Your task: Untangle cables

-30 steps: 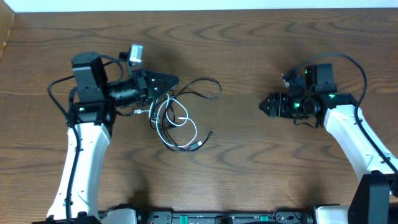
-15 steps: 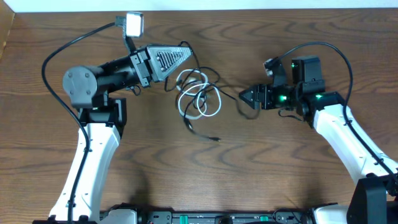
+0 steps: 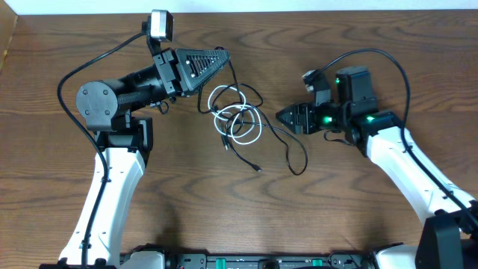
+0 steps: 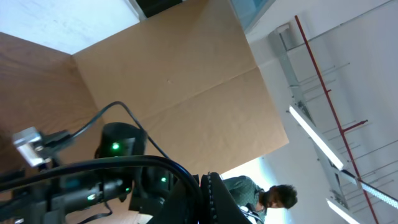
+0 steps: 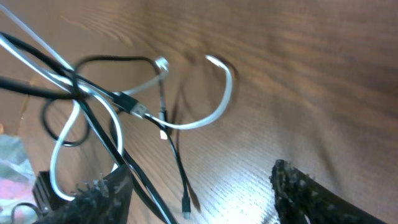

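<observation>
Overhead, my right gripper [image 3: 281, 117] is reaching nearer the cables [image 3: 236, 113] than before, jaws spread wide; my left gripper [image 3: 222, 55] is clamping them aloft. Right wrist alone is showing their shadows.

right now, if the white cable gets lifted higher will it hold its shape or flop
Probably floppy: the white cable hangs in loose curves. Likely light, being thin. It may drag the black cable along, since they cross.

surface: wood table [image 3: 373, 45] | held above it: white cable [image 3: 261, 128], black cable [image 3: 243, 158], looped together
</observation>
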{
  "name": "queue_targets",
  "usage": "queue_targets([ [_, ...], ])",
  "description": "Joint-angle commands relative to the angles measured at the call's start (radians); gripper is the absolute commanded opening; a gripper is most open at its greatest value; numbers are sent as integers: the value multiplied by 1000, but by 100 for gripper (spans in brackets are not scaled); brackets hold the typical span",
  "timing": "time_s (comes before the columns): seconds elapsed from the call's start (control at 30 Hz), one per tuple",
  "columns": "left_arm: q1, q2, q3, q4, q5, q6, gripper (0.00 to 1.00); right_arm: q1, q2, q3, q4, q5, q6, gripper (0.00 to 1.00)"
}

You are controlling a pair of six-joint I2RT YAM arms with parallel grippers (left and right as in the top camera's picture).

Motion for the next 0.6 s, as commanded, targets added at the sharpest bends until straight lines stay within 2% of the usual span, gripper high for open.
queue_targets([
  [0.0,-1,-8,14,9,-3,-19,8,12,42,8,-23,16,-34,65],
  [0.23,-1,6,14,8,52,-18,7,23,126,8,-161,-21,-193,63],
  [0.27,-1,8,14,8,60,-18,7,23,140,8,-174,-23,-201,59],
  [0.33,-1,13,14,5,76,-16,8,23,163,8,-187,-23,-202,43],
  [0.37,-1,15,14,5,82,-5,7,23,167,8,-187,-22,-202,34],
  [0.4,-1,18,14,3,90,19,8,23,167,8,-186,-21,-203,20],
  [0.47,-1,25,14,-26,119,108,8,20,163,12,-183,2,-206,2],
  [0.57,-1,40,14,-146,180,284,7,5,146,36,-195,66,-205,1],
])
